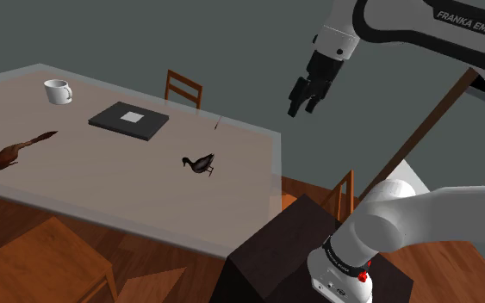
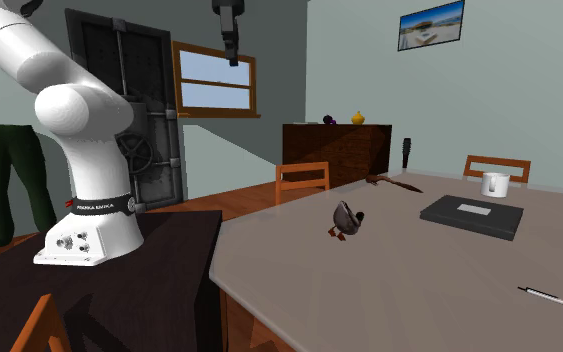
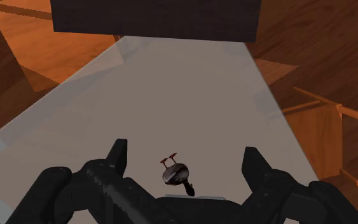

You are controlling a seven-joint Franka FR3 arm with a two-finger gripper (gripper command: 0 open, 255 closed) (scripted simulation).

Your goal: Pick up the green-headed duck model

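The duck model (image 1: 199, 163) is small and dark with reddish feet, standing upright on the pale table (image 1: 102, 185) near its corner closest to the stand. The duck (image 2: 346, 219) also appears in the second exterior view, near the table's close left part. My black gripper (image 1: 306, 100) hangs high in the air, well above and to the shoulder view's right of the duck. In the wrist view the duck (image 3: 175, 174) lies far below, between the two open fingers (image 3: 119, 158), which touch nothing. The gripper (image 2: 230, 44) is seen at about window height.
On the table lie a dark flat book (image 1: 129, 120) with a white label, a white mug (image 1: 58, 91), a brown long-tailed bird figure (image 1: 18, 150) and a thin pen (image 2: 550, 296). Wooden chairs (image 1: 183, 87) stand around the table. The dark stand (image 1: 301, 258) sits beside the table's corner.
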